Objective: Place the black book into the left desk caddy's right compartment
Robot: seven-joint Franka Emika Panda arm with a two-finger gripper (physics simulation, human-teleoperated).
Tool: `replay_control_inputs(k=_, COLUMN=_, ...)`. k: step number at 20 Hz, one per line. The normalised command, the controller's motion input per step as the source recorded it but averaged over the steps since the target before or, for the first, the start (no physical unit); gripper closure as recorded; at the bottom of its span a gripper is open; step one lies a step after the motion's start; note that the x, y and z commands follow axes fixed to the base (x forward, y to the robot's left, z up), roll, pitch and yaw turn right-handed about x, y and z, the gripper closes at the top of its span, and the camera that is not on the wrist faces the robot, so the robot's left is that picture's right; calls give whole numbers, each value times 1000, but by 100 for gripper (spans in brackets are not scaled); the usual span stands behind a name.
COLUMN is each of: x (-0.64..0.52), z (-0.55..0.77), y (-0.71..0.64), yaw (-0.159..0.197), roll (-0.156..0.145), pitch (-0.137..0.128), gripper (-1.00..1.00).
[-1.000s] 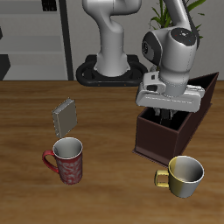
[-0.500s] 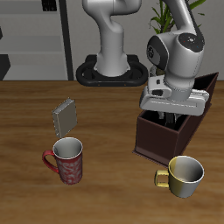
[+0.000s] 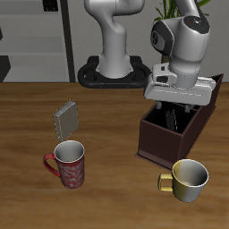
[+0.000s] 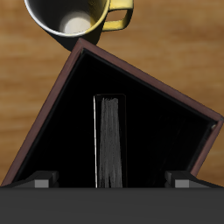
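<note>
The black book (image 4: 108,140) stands on edge inside the left desk caddy (image 3: 165,143), in the compartment at the end nearest the yellow mug. In the wrist view I look straight down on its thin edge, with the caddy's brown rim (image 4: 59,87) around it. My gripper (image 3: 177,107) hangs just above the caddy's open top. In the wrist view the gripper (image 4: 109,182) is open, with its fingertips (image 4: 39,182) wide apart on either side of the book and clear of it. In the exterior view the book is visible inside the dark caddy.
A yellow mug (image 3: 186,177) stands near the table's front edge, just in front of the caddy, and also shows in the wrist view (image 4: 74,22). A red patterned mug (image 3: 68,164) and a small grey book (image 3: 65,118) are across the table. A plant stands behind the caddy.
My gripper has risen out of the caddy and shifted slightly back. The book stays inside the caddy.
</note>
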Motion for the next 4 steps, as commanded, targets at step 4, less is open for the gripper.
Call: replay_control_inputs(k=4, x=-142, z=179, y=-64, yaw=5, roll=9, pitch=-16, gripper=-100)
